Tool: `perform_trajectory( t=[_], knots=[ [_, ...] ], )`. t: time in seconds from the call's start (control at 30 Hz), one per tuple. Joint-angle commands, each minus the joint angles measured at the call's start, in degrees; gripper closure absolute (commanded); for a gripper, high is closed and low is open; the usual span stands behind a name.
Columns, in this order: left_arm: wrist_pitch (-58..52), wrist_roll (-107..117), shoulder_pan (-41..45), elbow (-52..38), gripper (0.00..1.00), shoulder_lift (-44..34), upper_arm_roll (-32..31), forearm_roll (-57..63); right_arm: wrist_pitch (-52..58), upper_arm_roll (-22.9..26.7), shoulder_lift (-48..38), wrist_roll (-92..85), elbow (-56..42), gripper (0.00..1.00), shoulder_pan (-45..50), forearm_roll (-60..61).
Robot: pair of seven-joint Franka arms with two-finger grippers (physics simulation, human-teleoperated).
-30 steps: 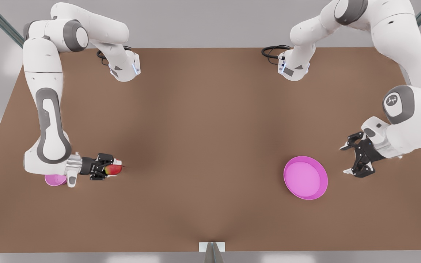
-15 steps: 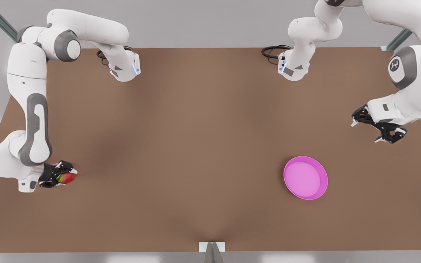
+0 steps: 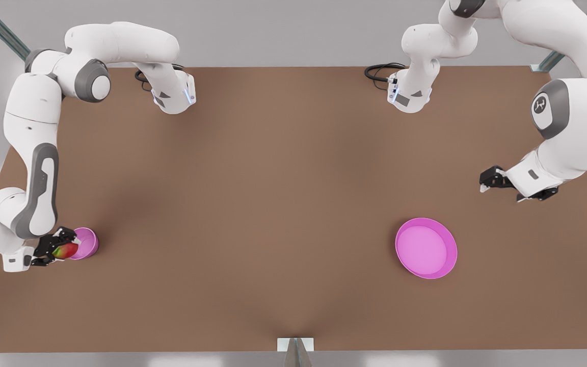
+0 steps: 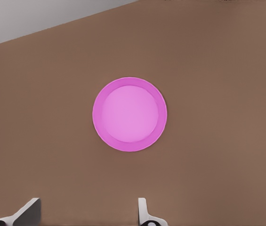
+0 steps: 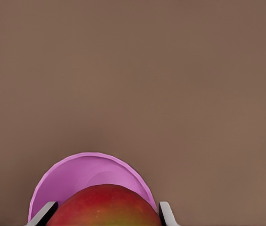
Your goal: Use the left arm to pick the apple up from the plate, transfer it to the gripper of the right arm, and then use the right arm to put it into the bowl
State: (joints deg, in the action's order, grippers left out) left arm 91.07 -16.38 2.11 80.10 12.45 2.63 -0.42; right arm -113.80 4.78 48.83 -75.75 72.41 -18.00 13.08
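The red apple (image 3: pixel 65 251) with its yellow-green patch is held in my right gripper (image 3: pixel 59 249), which is shut on it at the front view's left edge. It hangs beside and slightly over the rim of the small pink bowl (image 3: pixel 87 242). In the right wrist view the apple (image 5: pixel 104 206) sits between the fingers (image 5: pixel 45 212), with the bowl (image 5: pixel 78 176) just beyond it. The wide pink plate (image 3: pixel 426 248) lies bare at the front view's right. My left gripper (image 3: pixel 501 193) waits open above and to the right of it, and its wrist view looks down on the plate (image 4: pixel 129 114).
The brown table (image 3: pixel 273 193) spreads between bowl and plate. Both arm bases (image 3: pixel 174 94) stand at the far edge with black cables. A small white bracket (image 3: pixel 295 345) sits at the middle of the near edge.
My right gripper has carried the apple toward the front view's left, from beyond the bowl to its left side, uncovering the bowl. My left arm has drawn back from the plate.
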Motion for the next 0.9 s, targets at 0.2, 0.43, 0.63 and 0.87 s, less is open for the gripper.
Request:
perform_trajectory(
  t=[0.2, 0.43, 0.63, 0.87],
  knots=[
    [-0.02, 21.04, 0.00, -0.03, 0.00, -0.06, 0.00, -0.02, 3.41, -0.30, -1.11, -6.17, 3.17, 0.07, 0.25, -1.57],
    [-0.02, 21.04, 0.09, -0.03, 0.00, -0.06, 0.00, -0.10, 8.14, -0.83, -17.97, 13.30, 1.15, 0.00, 7.53, -11.75],
    [0.86, 20.69, 0.18, -0.12, 0.00, 0.12, 0.00, 0.07, 28.37, -12.95, -32.31, 78.01, 1.68, 0.00, 16.77, -15.11],
    [2.35, 20.69, 0.88, -2.50, 0.00, 2.93, -0.09, 0.16, 29.16, -15.23, -34.68, 81.90, 3.35, 0.00, 10.01, -16.16]
  ],
)
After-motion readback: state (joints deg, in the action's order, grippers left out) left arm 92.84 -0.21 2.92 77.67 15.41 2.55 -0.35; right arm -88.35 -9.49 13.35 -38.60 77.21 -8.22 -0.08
